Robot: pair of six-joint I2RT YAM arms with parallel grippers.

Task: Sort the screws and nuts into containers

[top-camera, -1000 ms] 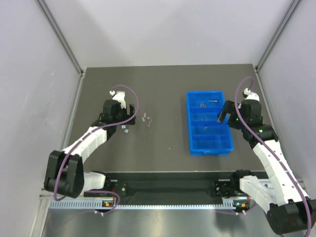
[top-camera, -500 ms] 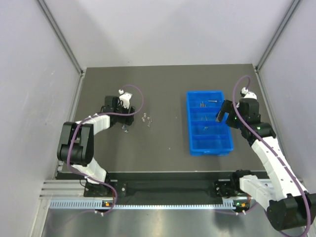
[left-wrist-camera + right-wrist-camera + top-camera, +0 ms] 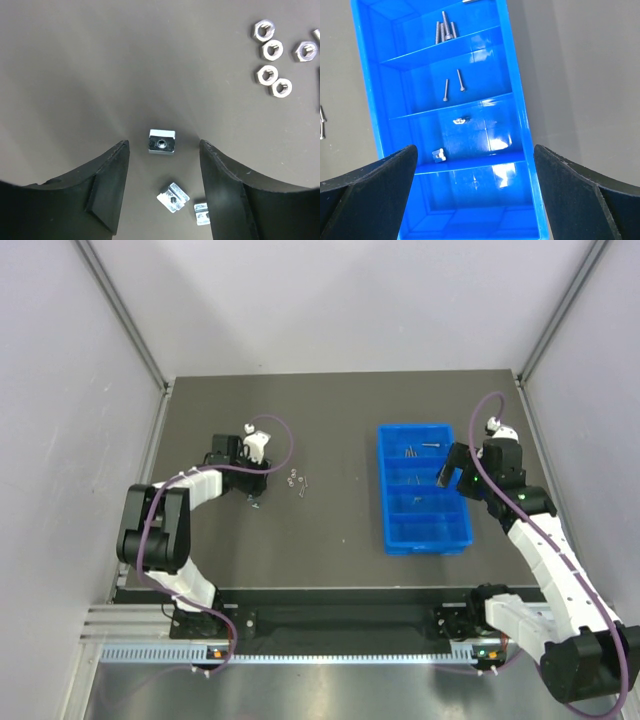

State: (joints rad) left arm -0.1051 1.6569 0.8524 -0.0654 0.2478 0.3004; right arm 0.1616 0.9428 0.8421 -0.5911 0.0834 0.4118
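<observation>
- Left gripper [image 3: 162,162] is spread open and empty, low over the left half of the table [image 3: 340,440].
- A square nut [image 3: 162,140] lies between its fingers, just ahead, long side running finger to finger.
- Hex nuts [image 3: 274,55] lie further toward the centre, so the left gripper is nearer.
- Right gripper [image 3: 449,472] is open and empty over the blue tray [image 3: 517,100] near the right edge.
- The right wrist view shows screws [image 3: 445,31] sorted inside, and possibly a nut. The top view is too small to tell.

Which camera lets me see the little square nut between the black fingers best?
The left wrist view. The square nut lies big and sharp, its hole showing, between the left gripper's open fingers. The top view doesn't show it, as the left gripper hides it. The right wrist view misses it, showing the blue tray instead.
</observation>
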